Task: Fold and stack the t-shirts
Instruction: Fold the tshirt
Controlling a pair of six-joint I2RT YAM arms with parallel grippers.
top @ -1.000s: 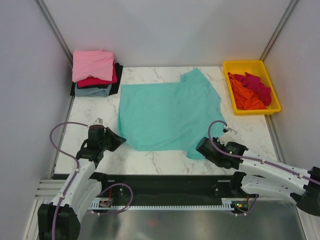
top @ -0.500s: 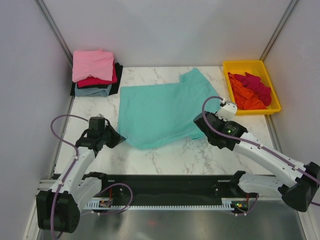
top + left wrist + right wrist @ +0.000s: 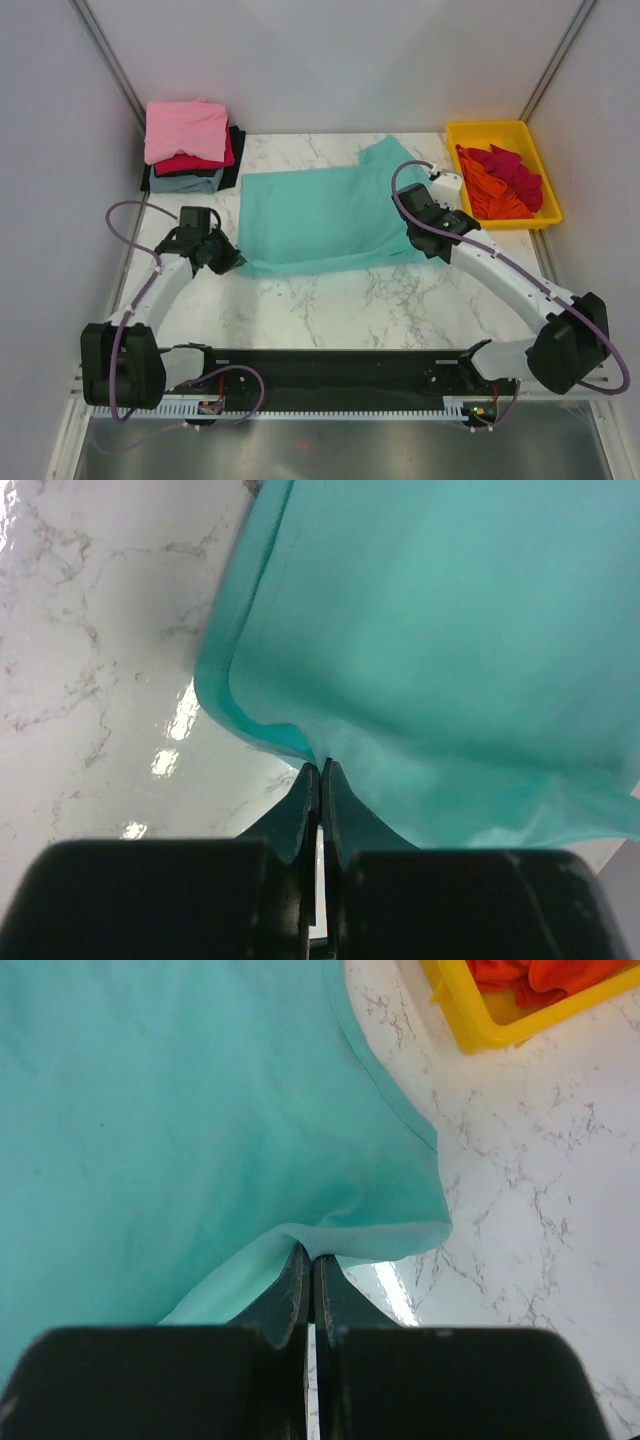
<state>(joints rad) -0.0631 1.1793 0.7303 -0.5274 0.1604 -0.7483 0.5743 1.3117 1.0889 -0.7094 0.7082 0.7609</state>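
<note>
A teal-green t-shirt [image 3: 320,215] lies on the marble table, its near part folded back over itself. My left gripper [image 3: 226,256] is shut on its near left corner; the left wrist view shows the cloth [image 3: 450,630] pinched at my gripper [image 3: 320,770]. My right gripper [image 3: 418,222] is shut on the shirt's right edge; the right wrist view shows the hem [image 3: 330,1235] pinched at my gripper [image 3: 311,1260]. A stack of folded shirts, pink [image 3: 186,128] on top of crimson, grey-blue and black, sits at the far left corner.
A yellow tray [image 3: 482,131] with red and orange shirts [image 3: 505,182] stands at the far right; its corner shows in the right wrist view [image 3: 480,1020]. Grey walls close the sides and back. Bare marble [image 3: 350,305] lies near the arms.
Both grippers have carried the shirt's near edge away from the arms, folding it over the rest. The right arm has stretched far forward; the left moved only a little.
</note>
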